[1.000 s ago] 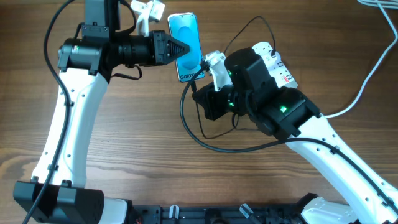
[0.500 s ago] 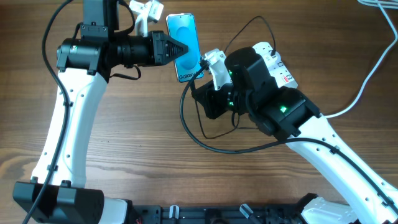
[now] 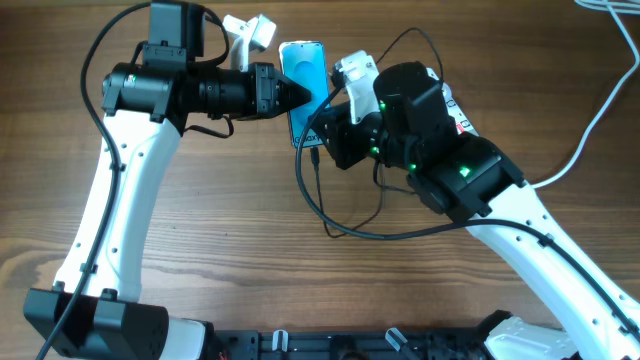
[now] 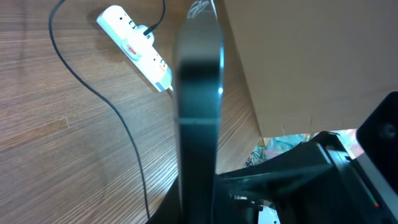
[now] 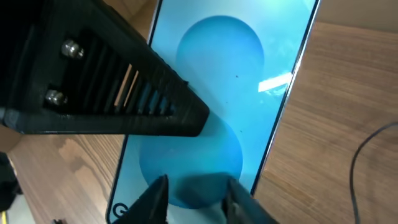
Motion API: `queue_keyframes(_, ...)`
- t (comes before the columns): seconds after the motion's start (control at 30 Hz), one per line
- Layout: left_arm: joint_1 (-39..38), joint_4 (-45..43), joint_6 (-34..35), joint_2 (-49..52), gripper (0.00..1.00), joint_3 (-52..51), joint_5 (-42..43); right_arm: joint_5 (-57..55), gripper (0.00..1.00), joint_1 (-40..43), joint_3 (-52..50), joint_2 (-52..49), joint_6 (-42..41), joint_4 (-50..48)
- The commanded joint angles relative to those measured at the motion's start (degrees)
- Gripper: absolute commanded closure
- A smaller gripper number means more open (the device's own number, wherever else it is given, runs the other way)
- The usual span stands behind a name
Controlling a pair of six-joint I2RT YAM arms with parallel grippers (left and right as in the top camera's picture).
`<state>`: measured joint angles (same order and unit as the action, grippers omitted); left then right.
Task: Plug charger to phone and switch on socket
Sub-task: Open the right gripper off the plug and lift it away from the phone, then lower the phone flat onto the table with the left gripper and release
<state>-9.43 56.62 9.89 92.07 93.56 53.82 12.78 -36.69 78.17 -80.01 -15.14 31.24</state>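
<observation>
The left pincer (image 3: 298, 92) is clamping a small rectangular smartphone with a bright teal-blue screen (image 3: 303, 62) and holding it up off the wood-grain counter (image 3: 250, 250), screen facing upward. One ribbed black finger is lying across the glass in the right wrist view. From the left wrist camera the phone is showing edge-on, as a dark upright bar rising from between the fingers. The right pincer (image 5: 198, 196) is sitting right at the phone's lower edge, its two dark fingertips opening to let go of a small dark shape that is looking blurred but seems to be the connector end of the thin black charger cable (image 3: 330, 228). That tip is plugged into the port at the bottom of the phone, as far as I can tell. From there the cable is drooping in a loose loop across the counter under the right arm. The white oblong power strip with red-marked switches (image 4: 134, 42) is lying flat on the wood, mostly hidden under the right arm from above, and a thick white cord (image 3: 600, 110) is trailing off toward the far right corner.
</observation>
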Motion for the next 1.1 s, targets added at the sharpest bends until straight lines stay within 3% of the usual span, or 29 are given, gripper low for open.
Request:
queue_keyframes(0.0,0.0,0.0,-0.7,-0.1,0.96,0.1,-2.0,-1.2,0.49,1.3,1.2,3.4,-3.1,0.3)
queue_keyframes(0.1,0.0,1.0,-0.7,0.4,0.96,0.1,-5.4,-1.9,0.29,4.0,1.2,5.7,-5.2,2.0)
queue_keyframes(0.13,0.0,1.8,-0.7,1.1,0.96,0.1,-6.7,-3.1,0.14,5.9,1.2,6.6,-7.4,3.7)
queue_keyframes(0.2,-0.1,3.3,-0.7,3.0,0.96,0.1,-7.5,-4.5,0.01,9.3,1.2,7.3,-9.6,7.0)
queue_keyframes(0.5,-2.0,5.1,-0.9,18.3,0.94,0.1,-9.4,-6.0,0.00,23.2,1.2,5.8,-11.9,22.8)
queue_keyframes(0.73,-6.3,0.3,-1.1,25.1,0.96,0.1,-11.0,-7.0,0.00,25.0,0.5,4.3,-12.4,26.5)
queue_keyframes(1.07,-6.4,-1.2,-1.1,27.9,0.96,0.1,-16.7,-6.9,0.00,25.0,-2.7,4.0,-15.3,26.5)
